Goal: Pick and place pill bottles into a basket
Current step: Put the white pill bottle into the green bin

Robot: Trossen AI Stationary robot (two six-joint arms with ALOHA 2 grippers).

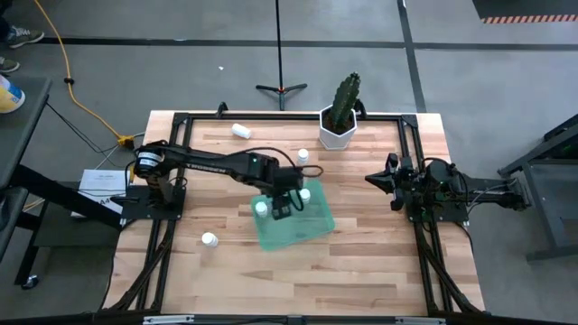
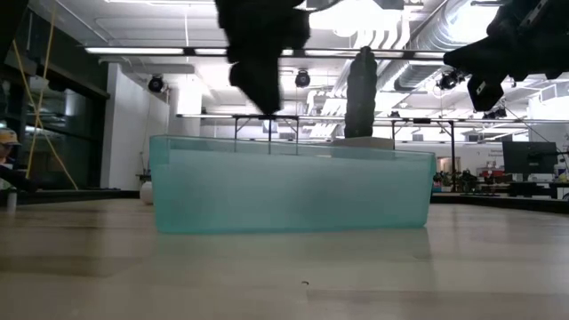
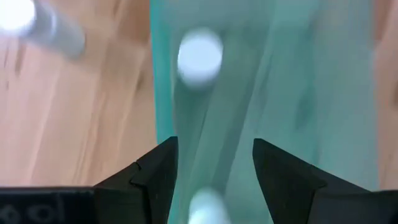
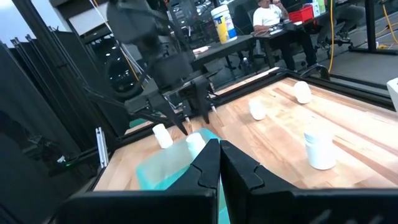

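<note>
Teal plastic fills the space under my left tool (image 1: 283, 213), which hangs over the basket (image 1: 312, 230) with its fingers (image 3: 155, 180) spread and nothing held between them. In the left wrist view one bottle (image 3: 199, 54) stands inside the basket ahead of the fingers, and a second white cap (image 3: 206, 205) shows low down in the gap between them, not gripped. From above, two bottles sit in the basket: one at its left end (image 1: 261, 208) just beside my tool, one near its far edge (image 1: 305, 194).

Outside the basket, another bottle (image 1: 302, 155) stands on the table (image 1: 361, 262) just beyond my left arm. One lies on its side (image 1: 241, 131) near the table's far-left corner, and one stands alone (image 1: 209, 239) toward the near-left, well apart from the basket. A cactus (image 1: 344, 101) in a white pot (image 1: 337, 134) stands at the table's far edge.

In the low view the basket's wall (image 2: 293, 191) stands square across the table, with my left tool dark above it.

My right tool (image 1: 370, 179) waits at the table's right side, well clear of the basket, its fingers (image 4: 208, 163) pressed together and empty.
</note>
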